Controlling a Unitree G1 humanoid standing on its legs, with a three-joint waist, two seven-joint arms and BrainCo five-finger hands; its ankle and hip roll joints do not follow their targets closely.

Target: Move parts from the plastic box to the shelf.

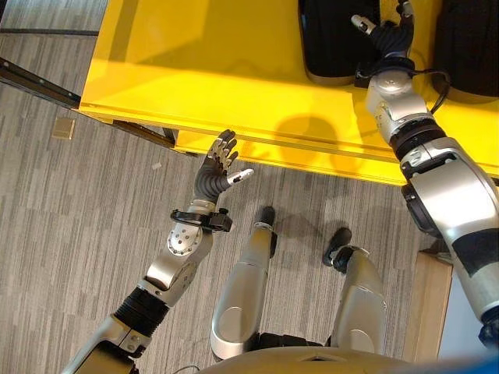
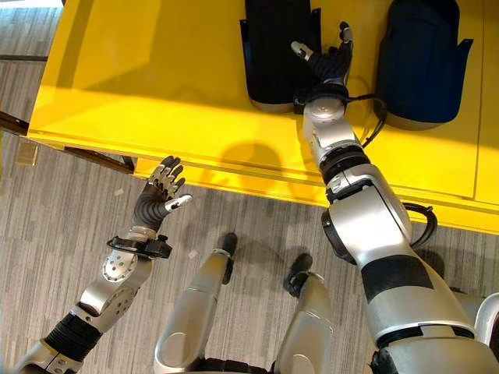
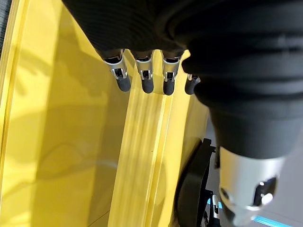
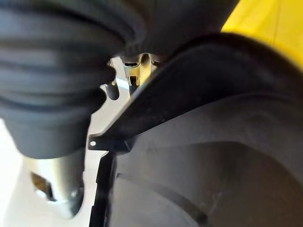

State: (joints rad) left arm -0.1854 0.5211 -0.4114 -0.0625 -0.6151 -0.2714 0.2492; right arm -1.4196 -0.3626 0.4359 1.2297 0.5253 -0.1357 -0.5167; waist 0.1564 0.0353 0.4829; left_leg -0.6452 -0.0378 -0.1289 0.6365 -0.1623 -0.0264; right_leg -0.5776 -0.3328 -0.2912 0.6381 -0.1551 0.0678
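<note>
Two dark parts on the yellow surface (image 2: 156, 78), right hand (image 2: 327, 66) at one.
Right hand's fingers spread on the near part (image 2: 273, 54) (no clamp yet); left hand (image 2: 156, 199) relaxed, apart, off the edge. Risk: part slips w/o a proper grip. Far part (image 2: 421, 62) alongside; both long axes point away from the robot.

My shelf (image 2: 156, 86) is bright glossy yellow. Two black parts (image 2: 277, 54) (image 2: 421, 62) sit on its far right side. The floor (image 1: 70, 210) below is grey with a fine striped weave, bearing one small tan square (image 1: 63, 128) at left.
</note>
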